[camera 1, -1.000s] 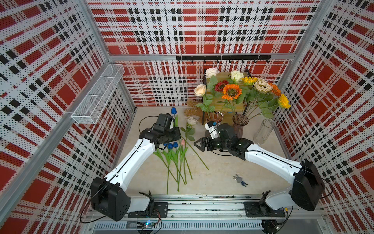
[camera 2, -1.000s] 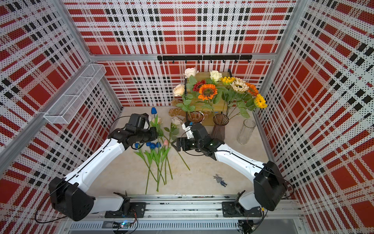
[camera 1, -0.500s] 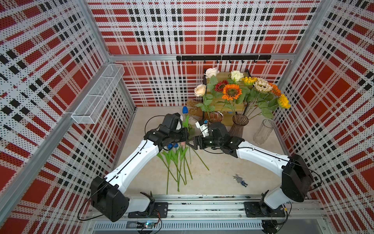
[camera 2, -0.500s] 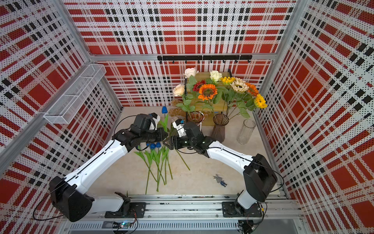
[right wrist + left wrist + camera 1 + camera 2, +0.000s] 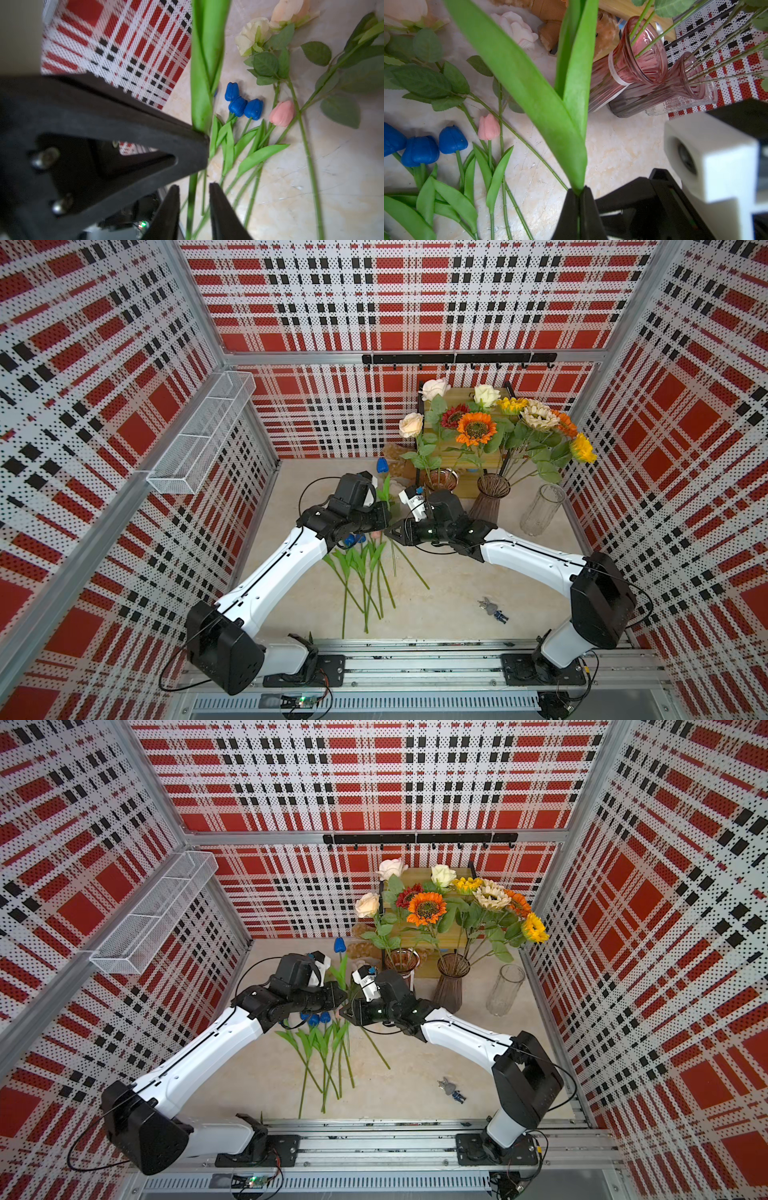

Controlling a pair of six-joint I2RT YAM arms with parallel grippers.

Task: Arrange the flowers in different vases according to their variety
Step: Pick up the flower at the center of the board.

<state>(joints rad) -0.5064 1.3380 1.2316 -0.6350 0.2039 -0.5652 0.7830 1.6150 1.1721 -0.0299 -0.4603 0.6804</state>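
Holding one blue tulip upright at mid-table

The left gripper point(image 5: 579, 192) is clenching the green stem of a blue artificial tulip point(image 5: 381, 465) just below its two long leaves and is holding it upright above the beige marbled table point(image 5: 457, 593). The right gripper point(image 5: 194, 187) is facing it from the right, tip close to tip in both top views. Its jaws are standing a little apart on either side of the same stem, below the left grip, and are not visibly pressing on it. Beneath the two grippers, four blue tulips point(image 5: 420, 150) and one pink tulip point(image 5: 488, 127) are lying flat on the table, heads toward the far side, stems running toward the near edge. Beside them, loose cream roses point(image 5: 253, 35) with dark serrated leaves are lying, one long stem passing right by the pink tulip. At the back, just right of centre, a ribbed smoky purple-brown glass vase point(image 5: 442, 481) is holding upright cream roses point(image 5: 411, 425). A second ribbed smoky vase point(image 5: 492, 499) just right of it is holding orange, red, yellow and cream sunflowers point(image 5: 476, 429), and a clear glass cylinder vase point(image 5: 542, 510) is standing rightmost. A white wire basket point(image 5: 199, 435) is hanging on the left wall.
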